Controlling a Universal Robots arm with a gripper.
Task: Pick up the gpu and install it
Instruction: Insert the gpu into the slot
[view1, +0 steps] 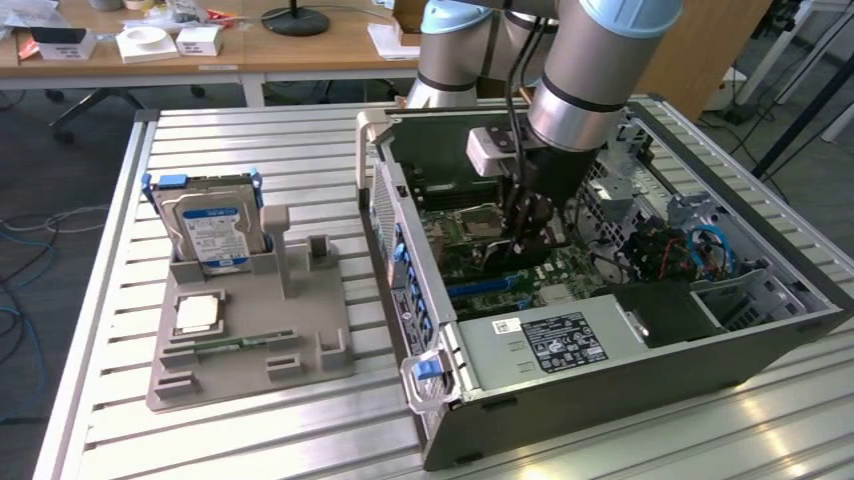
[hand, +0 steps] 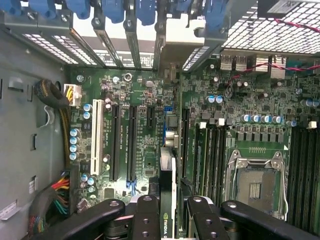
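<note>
You had the arm reaching down into the open computer case (view1: 587, 385), over its green motherboard (hand: 250, 105). The gripper (hand: 167, 212) was clamped on the gpu (hand: 167, 172). The card stood edge-on between the fingers (a green logo showed on its edge), running out ahead of them beside the long black expansion slots (hand: 131, 145). Whether it touched the board could not be told.

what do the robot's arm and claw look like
The arm is a thick silver-grey tube with pale blue joint caps, and black cables run down beside it. A small whitish box sits at the wrist. The claw is black, with jointed bar-link fingers studded with round silver pins.
</note>
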